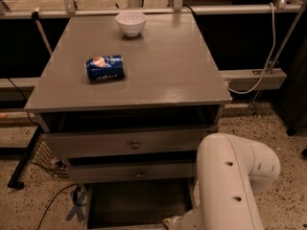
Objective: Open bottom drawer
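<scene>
Grey wooden cabinet, three stacked drawers. White arm, lower right, hiding the cabinet's right corner. Bottom drawer, lowest of the stack: I judge it largely pulled out, its dark inside showing, with little left but a final draw. Its front and knob are cut off below. Blue can and white bowl on top. Gripper, at the drawer's right front corner, mostly cut off; I cannot tell its state.
</scene>
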Controlling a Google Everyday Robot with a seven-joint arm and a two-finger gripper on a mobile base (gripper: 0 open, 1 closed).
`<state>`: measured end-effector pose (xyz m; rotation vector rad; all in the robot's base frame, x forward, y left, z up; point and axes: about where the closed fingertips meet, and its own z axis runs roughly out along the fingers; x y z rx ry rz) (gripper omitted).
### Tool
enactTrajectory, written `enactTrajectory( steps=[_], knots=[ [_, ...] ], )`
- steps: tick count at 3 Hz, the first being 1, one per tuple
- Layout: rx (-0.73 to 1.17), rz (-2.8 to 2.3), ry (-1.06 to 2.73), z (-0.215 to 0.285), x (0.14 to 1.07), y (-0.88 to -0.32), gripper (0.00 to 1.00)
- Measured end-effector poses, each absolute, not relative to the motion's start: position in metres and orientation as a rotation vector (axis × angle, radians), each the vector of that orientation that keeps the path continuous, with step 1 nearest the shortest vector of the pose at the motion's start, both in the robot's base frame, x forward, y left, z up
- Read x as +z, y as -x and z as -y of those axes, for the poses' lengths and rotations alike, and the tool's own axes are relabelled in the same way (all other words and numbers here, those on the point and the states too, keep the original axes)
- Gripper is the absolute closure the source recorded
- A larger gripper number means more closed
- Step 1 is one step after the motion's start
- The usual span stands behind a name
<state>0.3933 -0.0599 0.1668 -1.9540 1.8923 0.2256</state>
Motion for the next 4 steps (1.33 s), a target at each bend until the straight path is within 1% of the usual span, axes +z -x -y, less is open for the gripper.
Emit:
enactTrajectory(
  steps=[1, 2, 4],
  knots=[
    [0.228, -1.892, 1.955, 0.0592, 0.1662, -0.3926, 0.82],
    [0.228, -1.892, 1.955, 0.0591, 0.1662, -0.3925, 0.52],
    [0.230, -1.892, 1.955, 0.0583, 0.1657, -0.3919, 0.05]
  ],
)
